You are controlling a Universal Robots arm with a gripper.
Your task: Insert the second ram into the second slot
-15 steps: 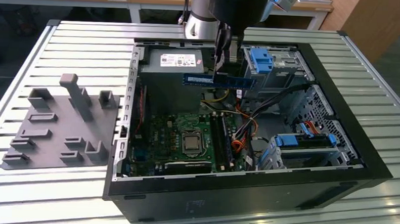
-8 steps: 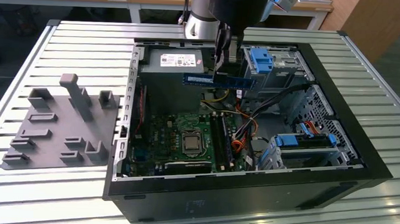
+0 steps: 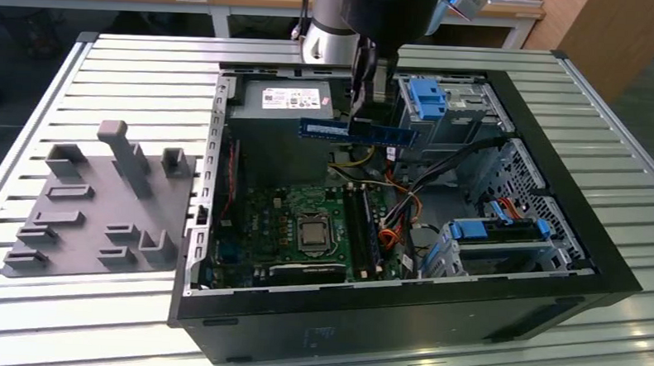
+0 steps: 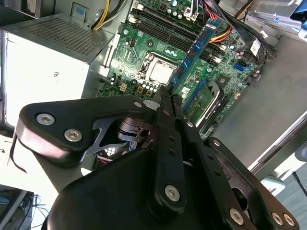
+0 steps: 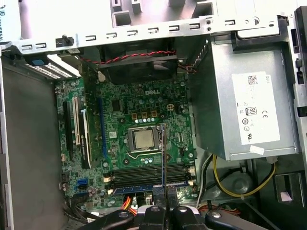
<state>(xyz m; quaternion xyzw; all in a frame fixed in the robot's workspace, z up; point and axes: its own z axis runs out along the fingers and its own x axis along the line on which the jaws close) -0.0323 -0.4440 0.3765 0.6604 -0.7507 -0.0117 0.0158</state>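
My gripper [image 3: 359,118] is shut on the second ram [image 3: 357,132], a long blue stick that hangs level in the air over the open computer case, near the power supply [image 3: 281,106]. In the second wrist view the ram [image 4: 194,50] juts out from the dark fingertips [image 4: 165,103] over the motherboard. In the first wrist view it shows edge-on as a thin line [image 5: 163,158] above the row of memory slots [image 5: 148,173], apart from them. The slots [image 3: 361,226] lie beside the processor socket [image 3: 308,229]. A blue strip [image 5: 144,186] lies along the slot row.
The case [image 3: 588,269] lies open on a slatted metal table [image 3: 144,67]. Cables [image 3: 408,211] run beside the slots. Drive bays with blue latches [image 3: 425,96] stand on the exterior view's right. A grey fixture plate [image 3: 94,206] sits to the exterior view's left of the case.
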